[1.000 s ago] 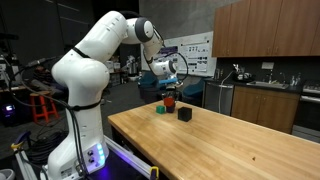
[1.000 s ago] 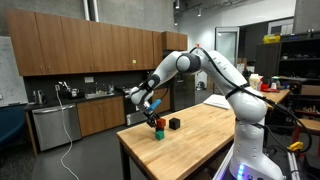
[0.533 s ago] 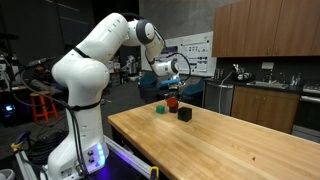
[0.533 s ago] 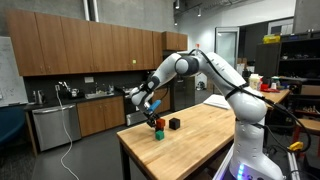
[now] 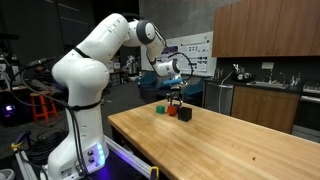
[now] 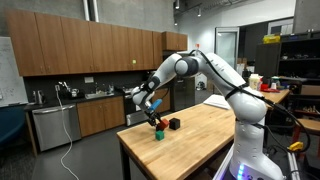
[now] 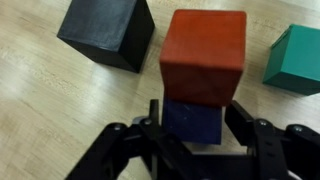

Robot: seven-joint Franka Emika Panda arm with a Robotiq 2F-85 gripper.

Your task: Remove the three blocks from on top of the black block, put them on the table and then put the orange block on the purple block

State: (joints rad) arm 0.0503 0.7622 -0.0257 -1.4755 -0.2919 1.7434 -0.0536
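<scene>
In the wrist view the orange block (image 7: 204,55) sits on top of the dark purple block (image 7: 193,122). My gripper (image 7: 195,118) has its jaws opening at both sides of the purple block, below the orange one. The black block (image 7: 105,32) stands alone on the table to the upper left, and the green block (image 7: 297,58) alone to the right. In an exterior view my gripper (image 5: 175,100) is low over the orange block (image 5: 171,111), between the green block (image 5: 160,108) and the black block (image 5: 185,114), near the far end of the table (image 5: 220,145).
The blocks lie close to the table's far edge (image 6: 135,135). Kitchen cabinets and a counter (image 5: 265,95) stand beyond the table. The robot's base (image 5: 80,150) is beside the table's long edge.
The gripper and the orange block have moved a little over the last second. The black and green blocks have not moved.
</scene>
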